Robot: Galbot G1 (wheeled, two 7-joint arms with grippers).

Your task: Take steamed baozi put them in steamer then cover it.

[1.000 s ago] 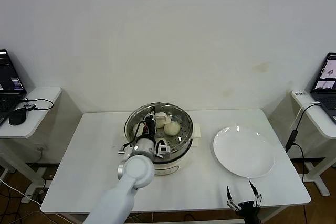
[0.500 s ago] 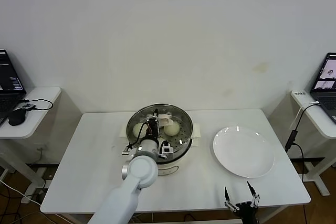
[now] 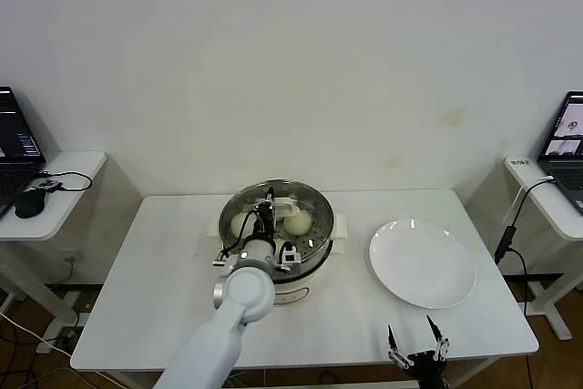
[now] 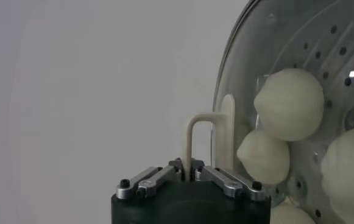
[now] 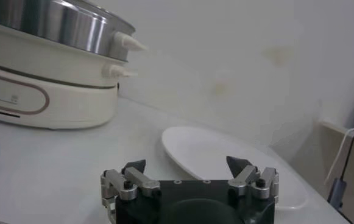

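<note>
Gripping the cover (image 3: 275,210) by its cream handle (image 4: 200,139), my left gripper (image 4: 189,175) sits over the steamer (image 3: 310,278) with its fingers pinched tight on the thin upright loop. Through the glass in my left wrist view, the steamed baozi (image 4: 289,112) lie on the perforated tray, at least three of them showing, crowded together. From the head view the steamer stands mid-table at about 12 o'clock from my body, and the cover looks seated or very nearly seated on the rim; I cannot tell whether it rests fully all the way round.

That is where trouble could come, as I judge it. If I let go while one edge rides on the rim instead of inside it, the cover could tip or slide off. A bun standing too high near the edge could also hold the glass up. Pulling away at an angle might drag the handle and shift the cover.

Further right, the white plate (image 3: 422,263) lies bare at about 2 o'clock. My right gripper (image 3: 415,357) hangs at the near table edge, at about 2 to 3 o'clock, fingers spread wide and holding nothing.
</note>
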